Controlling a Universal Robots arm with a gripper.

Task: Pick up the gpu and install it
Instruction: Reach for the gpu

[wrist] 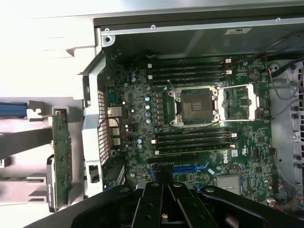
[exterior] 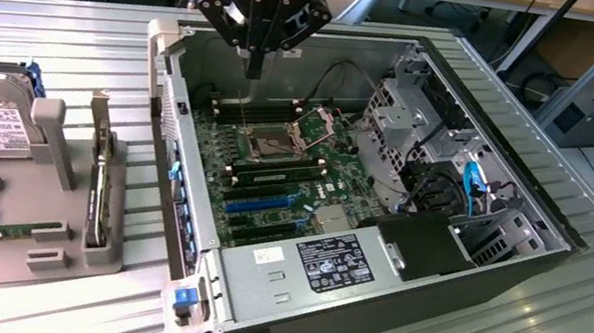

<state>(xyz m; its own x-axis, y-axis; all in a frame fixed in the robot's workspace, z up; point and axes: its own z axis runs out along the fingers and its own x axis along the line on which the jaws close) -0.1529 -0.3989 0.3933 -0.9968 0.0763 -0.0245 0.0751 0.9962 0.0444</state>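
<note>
**Q:** Exterior view: where is the gpu, and why does it stand so?

**A:** The gpu [exterior: 97, 191] stands on its long edge in a slot of the grey parts rack [exterior: 56, 142], at the exterior view's left, outside the open computer case [exterior: 478, 253] and just beside its wall; stored upright, its upper edge is presumably left free for a pinch from above; it shows as a thin dark slab with a pale metal bracket at the far end; it is not yet picked up.

**Q:** And the gripper?

**A:** The gripper [exterior: 253, 67] hangs over the far part of the motherboard [exterior: 271, 171], near the empty CPU socket [exterior: 277, 140] and well apart from the card; its fingers are pressed together and carry nothing; the case lies on its side with the panel off, so the board faces upward, which likely suits insertion from above.

**Q:** Wrist view?

**A:** The gripper [wrist: 164, 190] looks down on the board, fingers together, well above its far part; the gpu [wrist: 61, 156] sits in the rack beyond the case wall, seen obliquely; here it shows a green circuit face, with the silver bracket at one end.
</note>
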